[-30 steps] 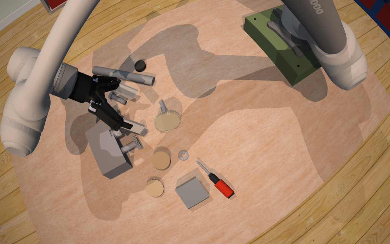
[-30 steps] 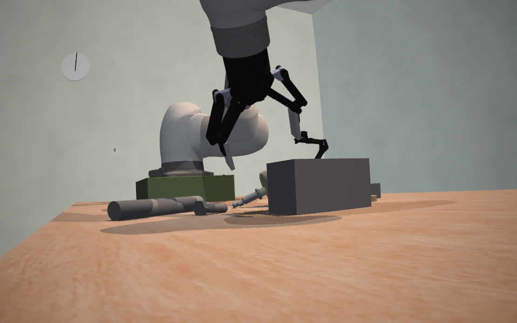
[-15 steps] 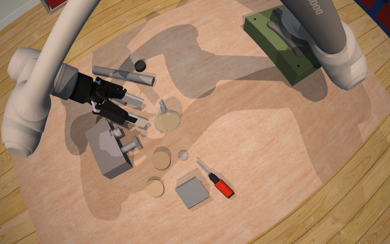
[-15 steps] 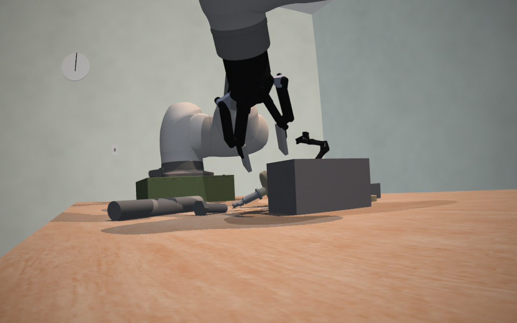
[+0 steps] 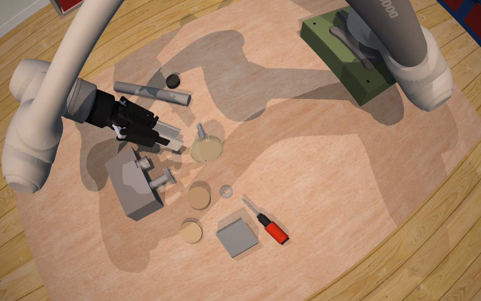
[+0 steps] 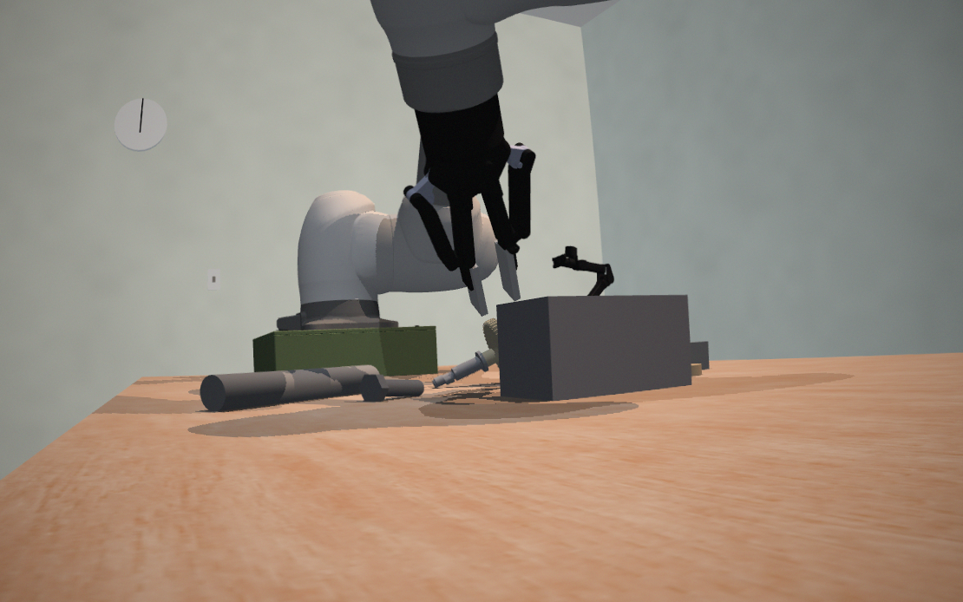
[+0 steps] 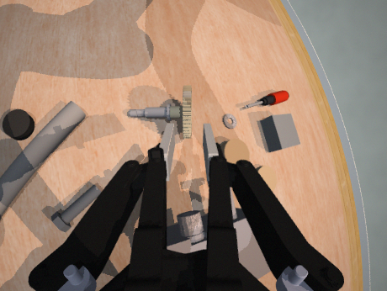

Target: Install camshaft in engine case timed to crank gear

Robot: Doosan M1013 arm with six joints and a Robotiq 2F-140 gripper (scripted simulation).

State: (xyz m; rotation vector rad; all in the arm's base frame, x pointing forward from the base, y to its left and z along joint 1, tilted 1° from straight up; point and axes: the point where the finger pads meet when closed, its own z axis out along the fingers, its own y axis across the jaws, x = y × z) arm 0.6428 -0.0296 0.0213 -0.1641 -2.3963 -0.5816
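Observation:
The camshaft [image 5: 205, 143] lies on the table, its tan big gear leaning toward the case and its grey shaft pointing away; it also shows in the wrist view [image 7: 168, 112]. The grey engine case [image 5: 132, 184] stands upright to its left, with the open bearing [image 5: 143, 163] and the small crank gear [image 5: 170, 175] on its front. My gripper [image 5: 177, 139] hangs above the table between the case and the camshaft, apart from both. Its fingers are narrowed but a gap stays between them, and nothing is held. The timing marks are too small to make out.
A grey rod [image 5: 152, 93], a black cap [image 5: 172, 80] and a bolt [image 7: 75, 207] lie behind the gripper. Two tan discs [image 5: 198, 197], a washer [image 5: 225, 188], a grey block [image 5: 236, 237] and a red screwdriver [image 5: 271, 225] lie in front. The green robot base [image 5: 346, 60] is at the far right.

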